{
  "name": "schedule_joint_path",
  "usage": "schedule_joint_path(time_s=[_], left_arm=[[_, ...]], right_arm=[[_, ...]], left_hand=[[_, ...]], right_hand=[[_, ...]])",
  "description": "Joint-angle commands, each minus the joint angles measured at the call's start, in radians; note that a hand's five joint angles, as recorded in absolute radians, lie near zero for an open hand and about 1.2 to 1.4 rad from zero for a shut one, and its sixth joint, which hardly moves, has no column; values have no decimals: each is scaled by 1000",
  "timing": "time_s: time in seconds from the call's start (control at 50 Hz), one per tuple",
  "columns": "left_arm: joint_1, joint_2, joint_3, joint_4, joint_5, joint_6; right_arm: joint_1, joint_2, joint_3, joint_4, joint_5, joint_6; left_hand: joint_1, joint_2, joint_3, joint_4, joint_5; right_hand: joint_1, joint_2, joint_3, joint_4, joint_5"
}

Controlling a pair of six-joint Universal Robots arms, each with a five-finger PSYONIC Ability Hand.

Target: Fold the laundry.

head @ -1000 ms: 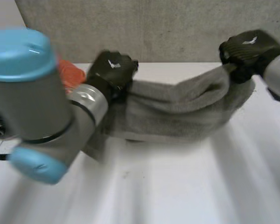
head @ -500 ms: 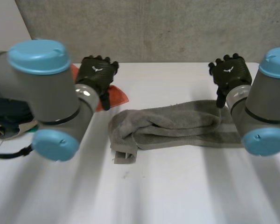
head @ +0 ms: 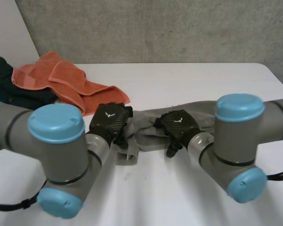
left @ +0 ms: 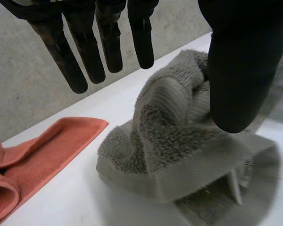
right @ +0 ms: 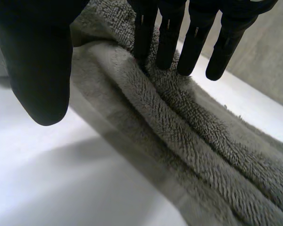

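A grey towel [head: 144, 133] lies bunched in a long roll across the middle of the white table [head: 188, 82]. My left hand [head: 109, 121] hovers over its crumpled left end [left: 170, 136]. The fingers [left: 108, 42] are straight and held apart from the thumb, so the hand is open and holds nothing. My right hand [head: 178, 126] is over the middle of the roll. It is open too: its straight fingertips [right: 167, 44] touch a ridge of the towel [right: 203, 155], and the thumb stands off to the side above the table.
An orange towel [head: 68, 82] lies crumpled at the back left, its edge close to the grey towel's left end [left: 42, 150]. A dark cloth [head: 7, 89] sits beyond it at the table's left edge. A grey wall rises behind the table.
A second ago both hands held the towel's ends up in the air. They let it go, it dropped onto the table, and both open hands have come back down over it.
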Motion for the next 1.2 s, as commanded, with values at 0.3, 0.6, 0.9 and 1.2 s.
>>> schedule_joint_path(time_s=[0.3, 0.6, 0.9, 1.2], left_arm=[[12, -158, 161, -2, -14, 119], [61, 359, 146, -194, -69, 104], [90, 343, 92, -329, -62, 117], [139, -106, 297, -123, -68, 113]], right_arm=[[6, 193, -117, -219, 118, -97], [-204, -363, -120, 275, 59, -214], [-421, -461, -149, 586, -73, -471], [-411, -78, -111, 93, -82, -530]], left_hand=[[935, 940, 939, 937, 935], [935, 940, 939, 937, 935], [935, 940, 939, 937, 935], [674, 678, 678, 676, 673]], right_hand=[[925, 931, 921, 916, 911], [925, 931, 921, 916, 911], [925, 931, 921, 916, 911], [468, 474, 464, 460, 455]])
